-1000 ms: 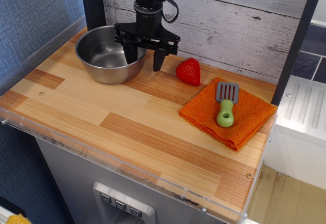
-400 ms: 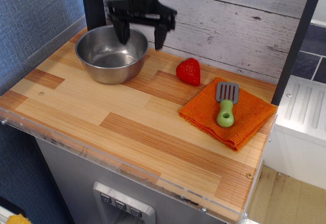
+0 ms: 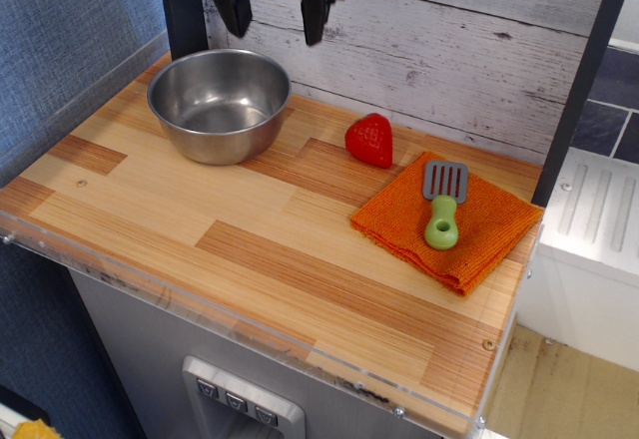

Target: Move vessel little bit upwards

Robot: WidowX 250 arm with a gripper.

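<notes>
The vessel (image 3: 220, 104) is a round, shiny steel bowl. It stands upright and empty on the wooden counter (image 3: 250, 249) at the back left, close to the plank wall. My gripper (image 3: 277, 22) hangs open and empty at the top edge of the view, well above the bowl's far rim. Its two black fingers (image 3: 315, 18) point down and are spread wide. Nothing touches the bowl.
A red toy strawberry (image 3: 370, 140) sits to the right of the bowl. An orange folded cloth (image 3: 447, 223) lies at the right with a grey spatula with a green handle (image 3: 442, 206) on it. A dark post (image 3: 182, 5) stands behind the bowl.
My gripper has let go of the bowl's right rim and risen straight up to the top of the view. The bowl has stayed in place.
</notes>
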